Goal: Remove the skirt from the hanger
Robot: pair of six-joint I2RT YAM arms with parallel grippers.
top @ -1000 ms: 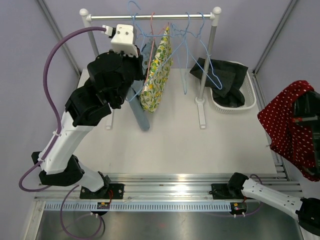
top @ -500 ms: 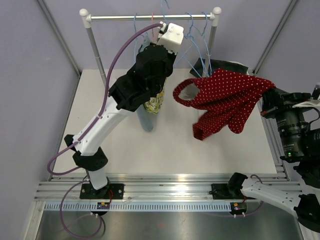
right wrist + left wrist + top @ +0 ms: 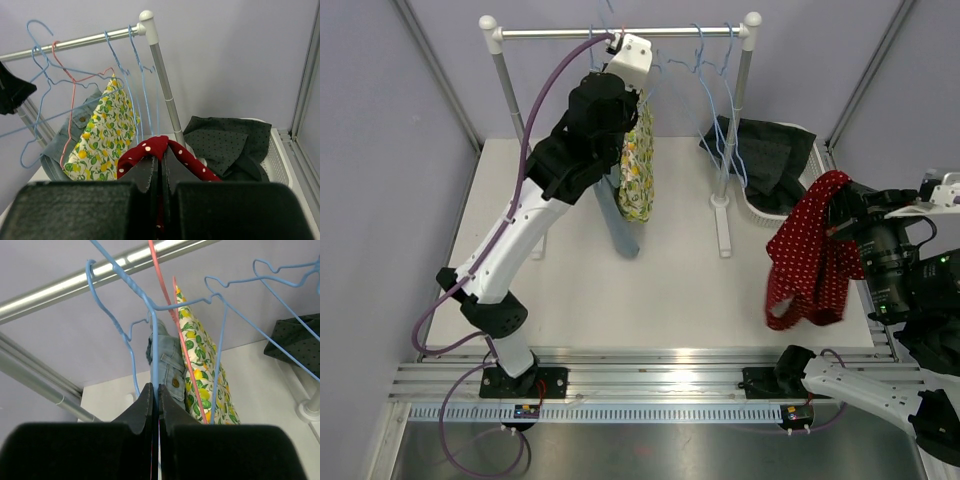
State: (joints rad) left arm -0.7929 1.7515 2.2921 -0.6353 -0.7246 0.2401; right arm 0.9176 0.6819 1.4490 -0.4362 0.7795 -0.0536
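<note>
Right claw (image 3: 160,162) clamped shut on the red dotted skirt (image 3: 810,262), which we log as swung from over the surface (image 3: 670,290) to hanging beside the basket (image 3: 825,197), well clear of the blue hanger (image 3: 154,350) the left claw (image 3: 156,390) pinches at the rail (image 3: 560,34); we judge removal done.

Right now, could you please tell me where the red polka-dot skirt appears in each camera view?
Top external: the red polka-dot skirt hangs at right, near the table edge.
Left wrist: not in it.
Right wrist: skirt at bottom centre, pinched in the right gripper.
Shared landmark: the lemon-print garment.
</note>
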